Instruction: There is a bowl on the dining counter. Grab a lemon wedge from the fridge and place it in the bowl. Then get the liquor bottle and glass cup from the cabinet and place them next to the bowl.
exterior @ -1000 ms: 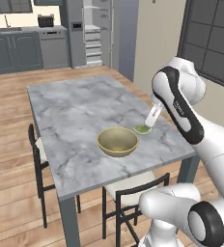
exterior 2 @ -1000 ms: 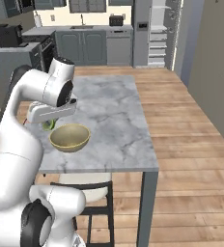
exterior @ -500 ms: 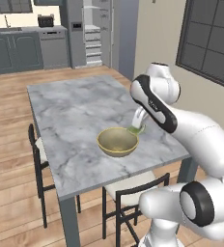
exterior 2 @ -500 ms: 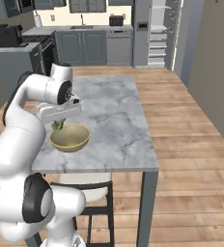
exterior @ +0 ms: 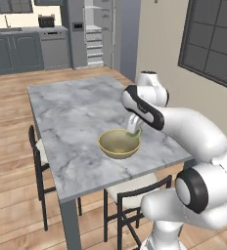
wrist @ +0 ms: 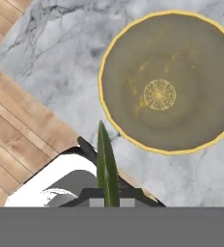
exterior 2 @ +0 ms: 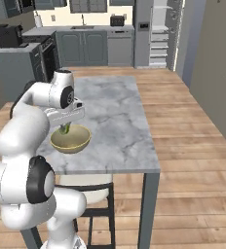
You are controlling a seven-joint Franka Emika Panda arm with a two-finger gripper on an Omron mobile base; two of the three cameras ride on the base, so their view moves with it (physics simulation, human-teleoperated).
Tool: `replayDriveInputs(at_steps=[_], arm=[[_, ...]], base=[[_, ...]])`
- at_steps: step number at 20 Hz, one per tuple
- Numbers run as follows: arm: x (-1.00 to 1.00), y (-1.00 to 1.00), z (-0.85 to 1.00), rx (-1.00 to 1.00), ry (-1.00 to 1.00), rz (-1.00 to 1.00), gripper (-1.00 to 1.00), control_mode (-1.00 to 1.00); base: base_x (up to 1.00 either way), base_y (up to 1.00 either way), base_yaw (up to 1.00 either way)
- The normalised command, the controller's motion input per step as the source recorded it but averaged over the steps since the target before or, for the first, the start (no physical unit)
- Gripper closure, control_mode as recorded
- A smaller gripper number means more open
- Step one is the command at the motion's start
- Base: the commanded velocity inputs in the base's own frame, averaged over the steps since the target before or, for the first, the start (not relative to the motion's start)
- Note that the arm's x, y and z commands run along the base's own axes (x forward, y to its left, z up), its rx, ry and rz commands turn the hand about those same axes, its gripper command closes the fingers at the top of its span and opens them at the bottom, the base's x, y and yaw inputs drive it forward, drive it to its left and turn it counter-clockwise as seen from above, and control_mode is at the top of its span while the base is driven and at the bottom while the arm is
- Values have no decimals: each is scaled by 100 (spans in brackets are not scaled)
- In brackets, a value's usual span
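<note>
The olive-tan bowl (exterior: 119, 143) (exterior 2: 70, 138) (wrist: 168, 79) stands near the front right corner of the marble dining counter (exterior: 76, 117) (exterior 2: 120, 121) (wrist: 56, 58). My gripper (exterior: 134, 129) (exterior 2: 65, 128) (wrist: 106, 190) hangs just above the bowl's right rim, shut on the yellow-green lemon wedge (exterior: 135, 131) (exterior 2: 64, 129) (wrist: 106, 164). In the hand view the wedge sticks up as a thin green sliver beside the bowl's rim, over bare marble. The grey fridge (exterior: 93, 31) (exterior 2: 156, 31) stands at the far end of the room, with shelves showing.
Dark chairs (exterior: 135, 200) (exterior 2: 93, 204) are tucked under the counter's near side, with another (exterior: 37, 151) on its left. Grey kitchen cabinets (exterior: 17, 49) (exterior 2: 85, 46) line the back wall. A dark window (exterior: 213, 39) is on the right wall.
My arm has swung left over the counter, carrying the lemon wedge from beside the bowl to just above its right rim. The bowl has stayed put.
</note>
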Motion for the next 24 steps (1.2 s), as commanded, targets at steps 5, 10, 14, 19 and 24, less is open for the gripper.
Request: replayDriveInputs(at_steps=[5,10,14,19,24], arm=[[45,4,-35,-2,0,0,100,-100],[47,8,-33,-2,1,0,100,-100],[46,8,-33,-2,1,0,100,-100],[43,11,-33,-2,2,0,100,-100],[16,2,-33,0,1,0,100,-100]], base=[[0,0,0],[0,0,0],[0,0,0],[0,0,0],[0,0,0]])
